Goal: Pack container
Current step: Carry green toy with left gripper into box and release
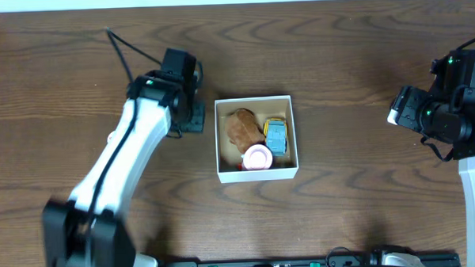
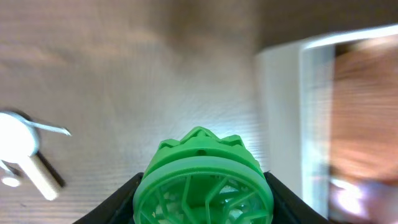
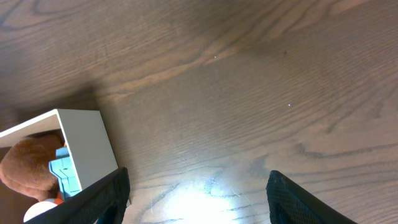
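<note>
Container mid-frame: left jaws clamp green toy; clear its near rim before releasing. Right jaws spread wide, empty.

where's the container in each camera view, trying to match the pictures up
overhead: container at centre of frame.
left wrist: right side, its blurred white wall, beyond the green toy.
right wrist: lower left corner, white wall.
shared landmark: the brown plush toy inside it, also seen by the right wrist; the left wrist shows only a brown blur.
</note>
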